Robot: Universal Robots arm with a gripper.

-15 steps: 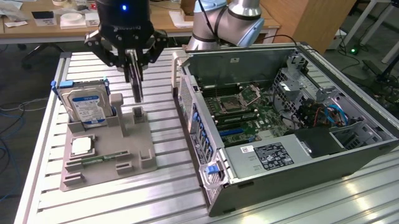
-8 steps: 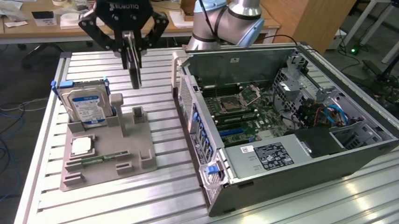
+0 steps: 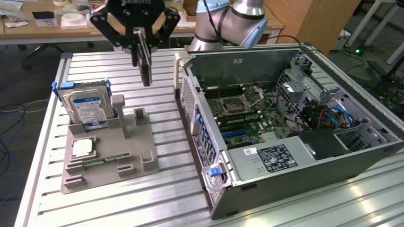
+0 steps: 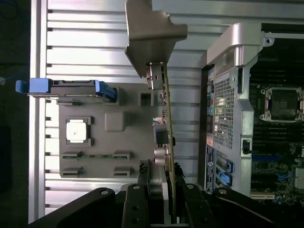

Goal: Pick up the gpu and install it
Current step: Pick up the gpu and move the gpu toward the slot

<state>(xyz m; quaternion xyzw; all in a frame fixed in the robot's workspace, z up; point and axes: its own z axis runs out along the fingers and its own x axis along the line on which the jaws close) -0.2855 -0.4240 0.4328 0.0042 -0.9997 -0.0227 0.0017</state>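
i see the gripper (image 3: pixel 141 46) partly closed, clamping the gpu (image 3: pixel 146 73) edge-down above the table (image 3: pixel 158 203), near its far edge.

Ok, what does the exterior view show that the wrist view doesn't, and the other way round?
Exterior view adds: the robot arm behind the computer case, the power supply label, blue and orange cables, and the blue-white label on the hard drive.
Wrist view adds: the gpu's grey metal bracket seen broadside, with the card running edge-on.
Both: the gripper shut on the gpu, held aloft; the hard drive upright in the grey holder; the open case's motherboard.
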